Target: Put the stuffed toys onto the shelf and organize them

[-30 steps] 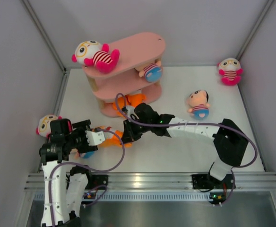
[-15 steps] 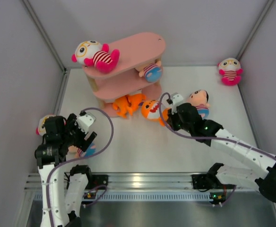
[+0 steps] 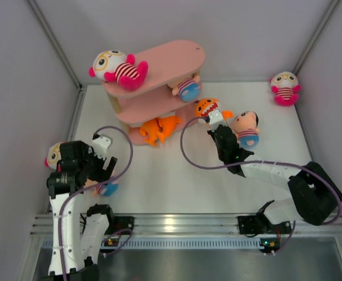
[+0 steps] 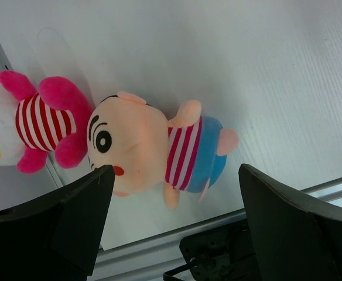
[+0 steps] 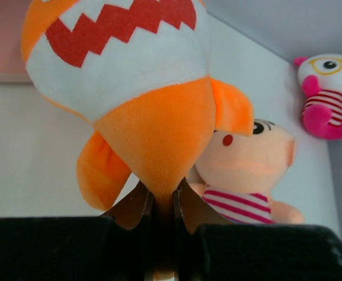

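My right gripper point(image 3: 213, 117) is shut on the tail of an orange toothy shark point(image 3: 207, 108), also in the right wrist view point(image 5: 142, 88), and holds it up to the right of the pink shelf point(image 3: 165, 61). A white-headed doll point(image 3: 117, 69) lies on the top board and a peach-headed doll point(image 3: 187, 89) on the middle board. A second shark point(image 3: 158, 127) lies at the lowest board. My left gripper point(image 3: 105, 153) is open above a peach-headed doll point(image 4: 159, 146) at the front left, beside a white-headed doll point(image 4: 27, 123).
A peach-headed doll point(image 3: 245, 127) lies on the table just right of my right gripper, also in the right wrist view point(image 5: 253, 167). A white-headed doll point(image 3: 285, 88) sits in the far right corner. Grey walls close in the left, right and back.
My right gripper has carried the shark from the front left, past the table's middle, up to the right of the shelf. My left arm has stayed about where it was, open.
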Available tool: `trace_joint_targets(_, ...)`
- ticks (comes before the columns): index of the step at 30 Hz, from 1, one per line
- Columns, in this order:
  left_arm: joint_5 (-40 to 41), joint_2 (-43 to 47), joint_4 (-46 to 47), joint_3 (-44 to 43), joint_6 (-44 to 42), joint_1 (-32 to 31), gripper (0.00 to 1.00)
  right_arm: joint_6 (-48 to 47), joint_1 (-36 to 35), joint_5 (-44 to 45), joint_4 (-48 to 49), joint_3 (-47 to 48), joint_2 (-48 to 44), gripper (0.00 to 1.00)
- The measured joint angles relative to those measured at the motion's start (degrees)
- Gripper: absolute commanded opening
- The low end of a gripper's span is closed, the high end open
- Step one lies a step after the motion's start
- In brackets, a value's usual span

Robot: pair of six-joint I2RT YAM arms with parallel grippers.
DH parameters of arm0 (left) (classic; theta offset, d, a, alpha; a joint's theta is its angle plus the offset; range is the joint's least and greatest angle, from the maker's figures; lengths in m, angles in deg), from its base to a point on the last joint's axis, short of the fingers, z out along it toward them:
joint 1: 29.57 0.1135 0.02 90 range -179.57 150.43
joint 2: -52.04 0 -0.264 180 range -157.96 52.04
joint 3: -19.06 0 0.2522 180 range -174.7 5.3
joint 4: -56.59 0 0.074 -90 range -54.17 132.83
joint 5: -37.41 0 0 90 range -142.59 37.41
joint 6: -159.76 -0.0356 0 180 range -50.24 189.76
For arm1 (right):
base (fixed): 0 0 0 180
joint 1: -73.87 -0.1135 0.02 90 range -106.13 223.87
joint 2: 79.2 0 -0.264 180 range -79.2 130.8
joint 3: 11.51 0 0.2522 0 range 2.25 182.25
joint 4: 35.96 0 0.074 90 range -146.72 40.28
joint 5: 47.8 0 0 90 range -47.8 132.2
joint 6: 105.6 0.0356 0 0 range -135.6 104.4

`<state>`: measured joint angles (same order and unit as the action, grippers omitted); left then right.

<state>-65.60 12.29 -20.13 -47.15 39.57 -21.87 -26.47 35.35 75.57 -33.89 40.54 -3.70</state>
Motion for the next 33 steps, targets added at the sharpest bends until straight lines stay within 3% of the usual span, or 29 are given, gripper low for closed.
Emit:
trace_joint_targets(6, 0.7, 1.0, 0.0, 0.0, 0.0, 0.0, 0.93, -18.9, -1.4, 6.6, 22.6, -6.5, 7.4, 0.00)
trace_joint_targets(13, 0.7, 0.3, 0.6, 0.2, 0.2, 0.0, 0.93, -34.2, -3.8, 10.2, 36.5, -6.1, 13.8, 0.00)
trace_joint_targets(17, 0.7, -0.4, 1.1, 0.2, 0.4, 0.0, 0.93, -42.4, -6.1, 13.6, 44.4, -2.8, 22.2, 0.00)
trace_joint_targets(23, 1.0, -0.4, 1.4, 0.4, 0.5, 0.0, 0.93, -52.1, -7.5, 18.6, 52.0, 3.4, 33.3, 0.00)
trace_joint_targets(33, 1.1, -0.5, 1.5, 1.6, 0.5, 0.0, 0.94, -53.0, -8.2, 20.5, 52.2, 9.5, 34.8, 0.00)
